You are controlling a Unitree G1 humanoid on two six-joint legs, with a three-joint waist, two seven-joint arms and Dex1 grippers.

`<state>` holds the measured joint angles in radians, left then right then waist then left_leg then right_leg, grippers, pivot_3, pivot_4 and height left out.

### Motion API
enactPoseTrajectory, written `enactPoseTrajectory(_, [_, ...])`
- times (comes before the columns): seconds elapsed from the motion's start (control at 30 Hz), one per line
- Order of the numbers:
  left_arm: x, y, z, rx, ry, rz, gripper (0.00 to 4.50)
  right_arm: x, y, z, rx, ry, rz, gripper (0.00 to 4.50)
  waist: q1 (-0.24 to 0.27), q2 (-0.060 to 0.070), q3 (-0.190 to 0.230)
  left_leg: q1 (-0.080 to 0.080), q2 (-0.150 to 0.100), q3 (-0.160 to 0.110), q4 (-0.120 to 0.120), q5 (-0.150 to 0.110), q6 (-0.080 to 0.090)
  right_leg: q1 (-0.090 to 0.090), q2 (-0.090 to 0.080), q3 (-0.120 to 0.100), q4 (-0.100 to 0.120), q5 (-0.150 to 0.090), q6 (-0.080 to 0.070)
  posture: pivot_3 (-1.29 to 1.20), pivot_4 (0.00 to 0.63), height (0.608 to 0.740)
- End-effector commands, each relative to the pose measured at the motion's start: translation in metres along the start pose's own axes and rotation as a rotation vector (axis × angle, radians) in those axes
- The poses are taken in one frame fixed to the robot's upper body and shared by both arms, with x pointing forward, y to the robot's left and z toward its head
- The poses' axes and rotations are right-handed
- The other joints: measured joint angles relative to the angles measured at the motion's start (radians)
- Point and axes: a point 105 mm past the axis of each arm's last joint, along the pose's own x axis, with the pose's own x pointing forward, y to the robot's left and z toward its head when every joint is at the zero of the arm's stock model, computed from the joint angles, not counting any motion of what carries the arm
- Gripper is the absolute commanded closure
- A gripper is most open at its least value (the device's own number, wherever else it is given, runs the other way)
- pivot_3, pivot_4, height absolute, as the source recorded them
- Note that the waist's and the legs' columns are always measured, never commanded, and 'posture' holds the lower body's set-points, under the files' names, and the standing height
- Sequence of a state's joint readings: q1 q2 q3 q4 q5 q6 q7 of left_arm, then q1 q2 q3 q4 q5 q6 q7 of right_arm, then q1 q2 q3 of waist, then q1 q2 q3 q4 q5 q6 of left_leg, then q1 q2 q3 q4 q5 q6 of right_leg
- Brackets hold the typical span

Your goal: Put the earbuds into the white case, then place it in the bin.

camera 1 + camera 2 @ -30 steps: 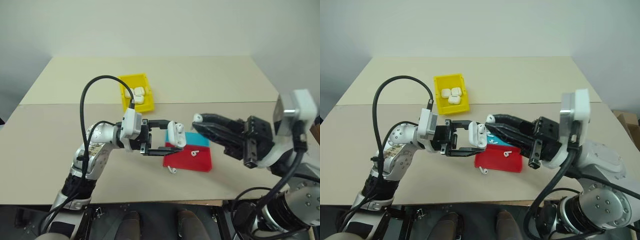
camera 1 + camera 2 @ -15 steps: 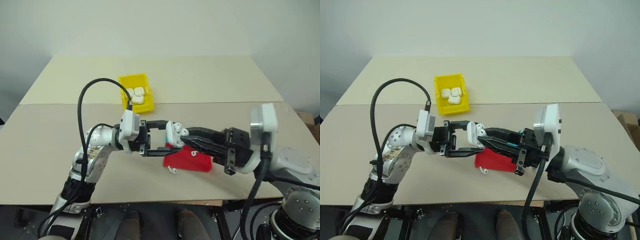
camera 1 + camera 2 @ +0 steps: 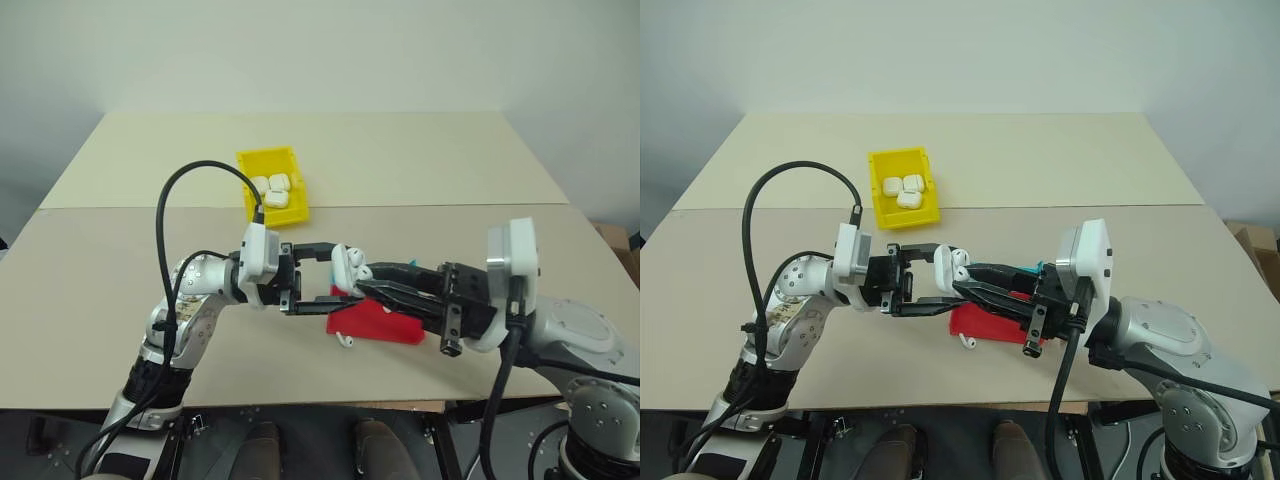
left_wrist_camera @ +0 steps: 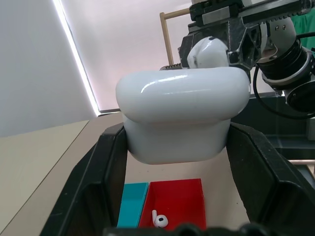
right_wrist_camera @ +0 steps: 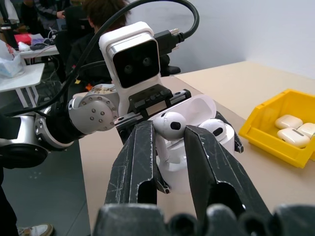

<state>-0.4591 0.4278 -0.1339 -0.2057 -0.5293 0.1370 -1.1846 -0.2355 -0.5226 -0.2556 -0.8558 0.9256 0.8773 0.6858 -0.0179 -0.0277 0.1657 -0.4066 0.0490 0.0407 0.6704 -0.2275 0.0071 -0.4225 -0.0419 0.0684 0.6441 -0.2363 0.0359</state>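
My left gripper (image 3: pixel 335 273) is shut on the white case (image 3: pixel 345 264), holding it above the table with its lid flipped open. My right gripper (image 5: pixel 170 132) is shut on one of the earbuds (image 5: pixel 172 124), whose bulb sits at the case's open mouth (image 4: pixel 182 115). In the left wrist view that earbud (image 4: pixel 208 51) shows just over the case's far edge. Another earbud (image 3: pixel 345 340) lies on the table by the tray, and one more (image 4: pixel 157 219) lies in the red tray. The yellow bin (image 3: pixel 247 196) stands behind, to the left.
The bin holds several shut white cases (image 3: pixel 276 189). A flat red and teal tray (image 3: pixel 392 324) lies under my right gripper's fingers. A black cable (image 3: pixel 170 215) loops up from my left wrist. Behind the bin, the tabletop stretches to the wall.
My right gripper has swung left and down with its earbud, from a gap right of the case to the case's open mouth. My left gripper and the case stayed put.
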Motion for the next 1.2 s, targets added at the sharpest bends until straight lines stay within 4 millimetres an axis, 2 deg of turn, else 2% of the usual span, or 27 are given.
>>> enactPoseTrajectory(0.03, [0.004,-0.001,0.013,0.056,-0.038,-0.006,1.75,-0.001,-0.002,0.002,-0.02,-0.008,-0.012,3.73,0.0,0.0,0.0,0.0,0.0,0.0,0.0,0.0,0.0,0.0,0.0,0.0,0.0,0.0,0.0,0.0,0.15,0.74])
enactPoseTrajectory(0.3, [0.004,0.002,0.012,0.06,-0.038,0.002,1.75,-0.002,-0.003,-0.003,-0.024,0.009,-0.02,3.73,0.001,0.0,0.0,0.0,0.0,0.0,0.0,0.0,0.0,0.0,0.0,0.0,-0.001,0.0,0.0,0.0,0.15,0.74])
enactPoseTrajectory(0.5, [0.003,0.003,0.011,0.06,-0.032,0.006,1.75,-0.003,-0.002,-0.007,-0.072,0.051,-0.027,1.92,0.002,0.0,0.0,-0.001,0.0,0.0,0.0,0.0,0.0,0.0,0.0,0.0,-0.001,0.0,0.0,0.0,0.15,0.74])
enactPoseTrajectory(0.7, [0.004,0.006,0.005,0.062,0.0,0.003,1.75,-0.016,-0.006,-0.002,-0.124,0.084,-0.037,1.92,0.003,0.0,0.0,-0.001,0.0,0.0,-0.001,0.0,0.0,0.0,0.0,0.0,-0.002,0.0,0.0,0.0,0.15,0.74])
enactPoseTrajectory(0.87, [0.013,0.009,-0.005,0.037,0.044,-0.032,1.75,-0.019,-0.013,0.023,-0.243,0.147,0.014,1.92,0.003,-0.001,0.0,-0.001,0.0,0.001,0.0,0.0,0.0,0.001,0.0,0.001,-0.003,0.0,0.001,0.0,0.15,0.74])
enactPoseTrajectory(0.97, [0.021,0.012,-0.013,0.048,0.093,-0.073,1.75,-0.011,-0.017,0.033,-0.315,0.223,0.057,2.49,0.002,-0.001,0.0,0.0,0.0,0.0,0.0,0.0,0.0,0.0,0.0,0.0,-0.003,0.0,0.001,0.0,0.15,0.74])
enactPoseTrajectory(1.03, [0.027,0.013,-0.015,0.058,0.108,-0.106,1.75,-0.006,-0.02,0.04,-0.325,0.234,0.068,3.23,0.0,-0.001,0.0,0.0,0.0,0.0,-0.001,0.0,0.0,0.0,0.0,0.001,-0.003,0.0,0.001,0.0,0.15,0.74])
enactPoseTrajectory(1.13, [0.034,0.013,-0.016,0.053,0.106,-0.133,1.75,0.004,-0.022,0.039,-0.378,0.306,0.101,4.28,0.001,-0.001,0.0,-0.002,0.0,0.001,-0.001,0.0,0.0,-0.001,0.0,0.001,-0.004,0.001,-0.001,0.0,0.15,0.74])
enactPoseTrajectory(1.17, [0.036,0.013,-0.016,0.052,0.106,-0.135,1.75,0.006,-0.022,0.039,-0.392,0.317,0.112,4.48,0.002,-0.001,0.0,-0.002,0.0,0.001,-0.001,0.0,0.0,-0.001,0.0,0.001,-0.004,0.002,-0.002,0.0,0.15,0.74])
enactPoseTrajectory(1.2, [0.037,0.013,-0.018,0.052,0.117,-0.141,1.75,0.008,-0.022,0.038,-0.401,0.327,0.123,4.48,0.003,-0.001,0.0,-0.003,0.0,0.0,-0.001,0.0,0.0,-0.001,0.0,0.001,-0.005,0.002,-0.003,0.0,0.15,0.74])
